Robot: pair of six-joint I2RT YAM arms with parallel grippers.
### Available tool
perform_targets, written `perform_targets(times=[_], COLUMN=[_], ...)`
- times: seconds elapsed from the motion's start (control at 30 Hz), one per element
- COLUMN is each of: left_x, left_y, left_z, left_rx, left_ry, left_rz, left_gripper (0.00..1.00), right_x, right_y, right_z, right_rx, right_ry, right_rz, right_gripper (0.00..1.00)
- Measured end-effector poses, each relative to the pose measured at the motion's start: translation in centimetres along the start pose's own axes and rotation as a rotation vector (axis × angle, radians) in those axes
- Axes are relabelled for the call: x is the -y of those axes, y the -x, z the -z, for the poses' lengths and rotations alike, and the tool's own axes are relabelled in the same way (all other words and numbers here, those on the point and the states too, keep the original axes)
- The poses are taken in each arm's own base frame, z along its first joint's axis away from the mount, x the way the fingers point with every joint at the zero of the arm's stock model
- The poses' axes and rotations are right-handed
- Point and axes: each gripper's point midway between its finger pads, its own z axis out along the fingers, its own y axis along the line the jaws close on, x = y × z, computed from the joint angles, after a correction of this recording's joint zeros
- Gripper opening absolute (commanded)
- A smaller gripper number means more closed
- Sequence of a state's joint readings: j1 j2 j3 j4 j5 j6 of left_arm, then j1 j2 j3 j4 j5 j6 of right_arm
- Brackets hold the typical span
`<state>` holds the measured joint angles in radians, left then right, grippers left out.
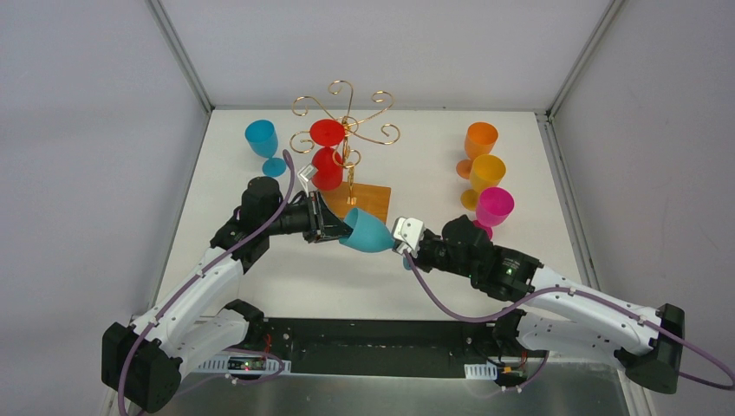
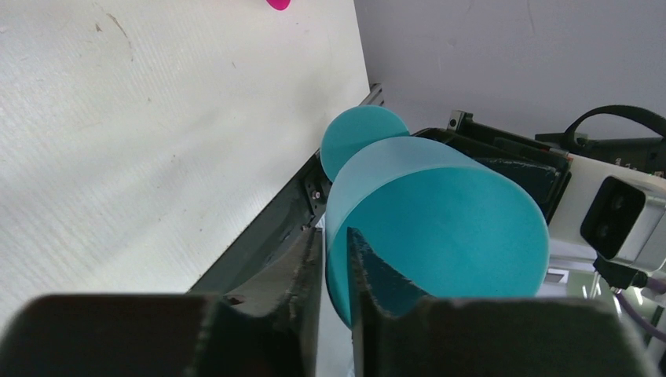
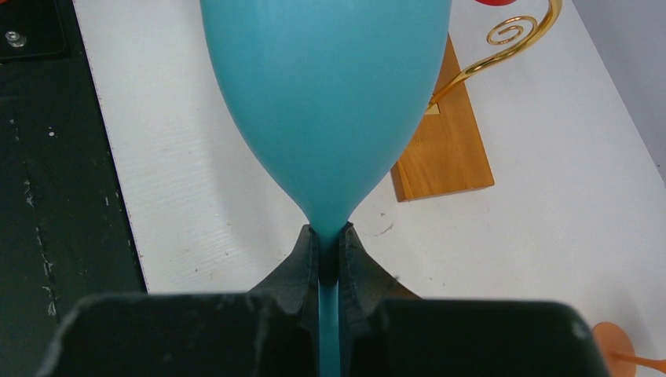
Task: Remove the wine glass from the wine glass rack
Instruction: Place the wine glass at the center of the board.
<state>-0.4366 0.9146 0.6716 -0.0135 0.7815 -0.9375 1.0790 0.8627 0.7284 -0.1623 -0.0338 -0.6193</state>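
Note:
A teal wine glass (image 1: 368,232) hangs on its side over the table, in front of the wine glass rack (image 1: 347,113), a gold wire stand on a wooden base (image 1: 374,198). My right gripper (image 1: 404,253) is shut on its stem; in the right wrist view the fingertips pinch the stem just below the bowl (image 3: 326,102), at the gripper (image 3: 327,233). My left gripper (image 1: 344,227) is shut on the bowl's rim. In the left wrist view one finger of that gripper (image 2: 334,236) is inside the bowl (image 2: 448,220) and one outside. A red glass (image 1: 328,158) hangs upside down on the rack.
A blue glass (image 1: 262,139) stands at the back left. Orange (image 1: 481,137), amber (image 1: 487,172) and pink (image 1: 494,206) glasses stand in a row at the right. The rack's base (image 3: 440,149) lies just behind the teal bowl. Grey walls close in the table.

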Motion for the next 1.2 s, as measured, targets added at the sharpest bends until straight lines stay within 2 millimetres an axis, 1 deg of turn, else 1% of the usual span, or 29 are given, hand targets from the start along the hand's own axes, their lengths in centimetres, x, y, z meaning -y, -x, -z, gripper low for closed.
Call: perform_targets(times=[0.03,0.17,0.23,0.3,0.37,0.47,0.53,0.7,0.8,0.93,1.07,1.2], left_x=[0.0,-0.5,-0.6,-0.7,-0.8,-1.0,-1.3,-1.3,-1.6,-3.1,-4.7,-5.7], left_y=[0.0,-0.2,-0.3,-0.3,-0.4,-0.7,-1.0,-0.7,-0.6,-0.5,0.0,0.8], left_z=[0.0,0.1,0.1,0.1,0.2,0.4,0.7,1.7,2.6,4.1,6.0,8.1], left_rx=[-0.002,-0.008,-0.01,-0.013,-0.014,-0.019,-0.025,-0.014,-0.004,0.007,0.028,0.045], left_ry=[0.001,0.02,0.024,0.028,0.031,0.047,0.072,0.143,0.209,0.342,0.497,0.644], left_rz=[0.001,0.014,0.018,0.022,0.021,0.013,0.01,-0.028,-0.066,-0.101,-0.139,-0.178], left_gripper=[0.0,0.0,0.0,0.0,0.0,0.0,0.0,0.0,0.0,0.0,0.0,0.0], right_x=[0.0,-0.2,-0.2,-0.2,-0.3,-0.1,0.1,0.6,1.3,3.2,5.1,6.2], right_y=[0.0,0.0,0.0,0.0,0.1,0.1,0.0,0.0,0.1,0.1,-0.5,-1.2], right_z=[0.0,-0.1,-0.2,-0.2,-0.2,-0.2,-0.2,0.1,0.6,1.4,2.1,2.4], right_rx=[-0.001,-0.002,-0.003,-0.004,-0.002,-0.003,-0.008,-0.01,-0.004,-0.006,-0.024,-0.046], right_ry=[0.0,0.004,0.006,0.005,0.005,-0.009,-0.022,-0.057,-0.105,-0.224,-0.355,-0.442], right_rz=[0.0,0.003,0.003,0.002,-0.005,-0.02,-0.034,-0.058,-0.077,-0.132,-0.198,-0.252], right_gripper=[0.0,0.01,0.1,0.22,0.3,0.41,0.45,0.51,0.56,0.61,0.61,0.61])
